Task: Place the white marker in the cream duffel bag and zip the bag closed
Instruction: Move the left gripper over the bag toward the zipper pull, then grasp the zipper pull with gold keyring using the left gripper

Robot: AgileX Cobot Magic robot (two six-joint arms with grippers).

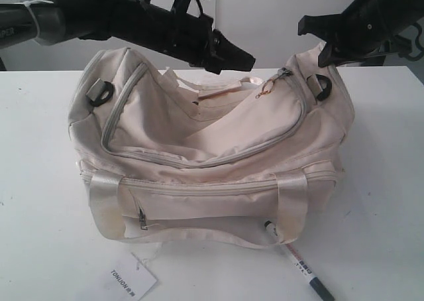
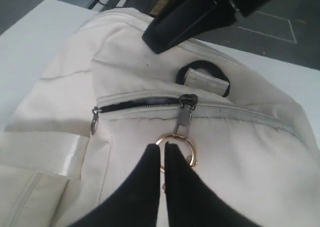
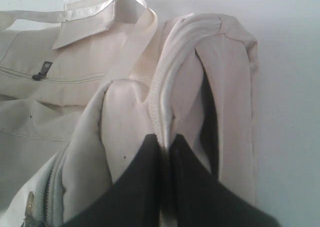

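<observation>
White tabletop (image 1: 384, 181) carries the cream duffel bag (image 1: 218, 148); your white marker (image 1: 298, 261) lies just beside the bag's front, long axis slanting away, dark cap pointing off from the bag; left gripper (image 2: 163, 149) pinches the gold zipper ring (image 2: 193, 154); right gripper (image 3: 165, 142) is clamped on the bag's end seam.

Glossy black arms (image 1: 126, 12), tapered matte-black tool fingers (image 2: 145, 187), grey collar (image 1: 43, 21)

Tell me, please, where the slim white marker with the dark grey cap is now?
In the exterior view the slim white marker lies on the white table at lower right, outside the cream fabric duffel bag, beside its satin handle.
</observation>
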